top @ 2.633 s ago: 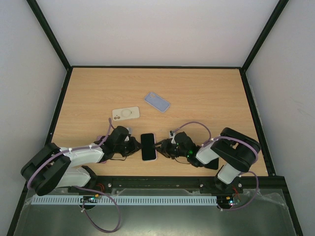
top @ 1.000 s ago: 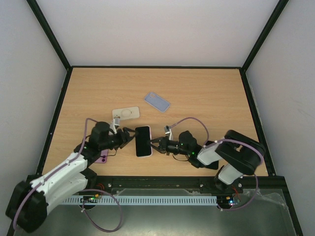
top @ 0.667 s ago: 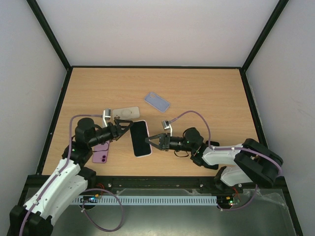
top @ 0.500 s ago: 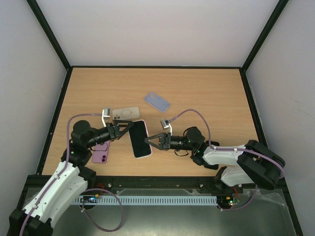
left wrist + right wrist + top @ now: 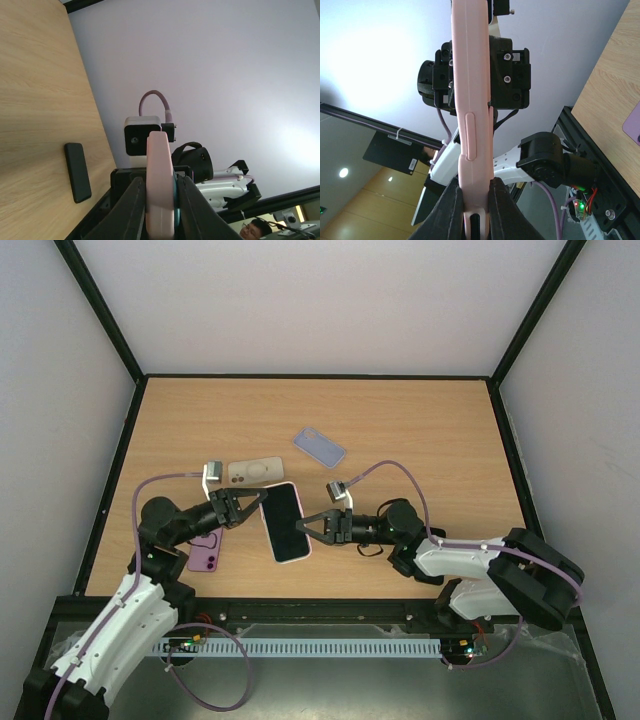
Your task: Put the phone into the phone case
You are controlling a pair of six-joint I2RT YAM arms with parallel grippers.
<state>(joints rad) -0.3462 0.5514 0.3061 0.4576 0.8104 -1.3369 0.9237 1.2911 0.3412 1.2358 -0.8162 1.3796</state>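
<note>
Above the tabletop (image 5: 420,430), the left tool (image 5: 252,502) and the right tool (image 5: 305,527) are each clamping closed on opposite edges of the pink-cased phone (image 5: 282,523), holding it lifted between them, probably to press it fully home; a beige case (image 5: 255,472) is lying just beyond.

Robot lab, walled cell (image 5: 320,300), wood tabletop (image 5: 420,420)
</note>
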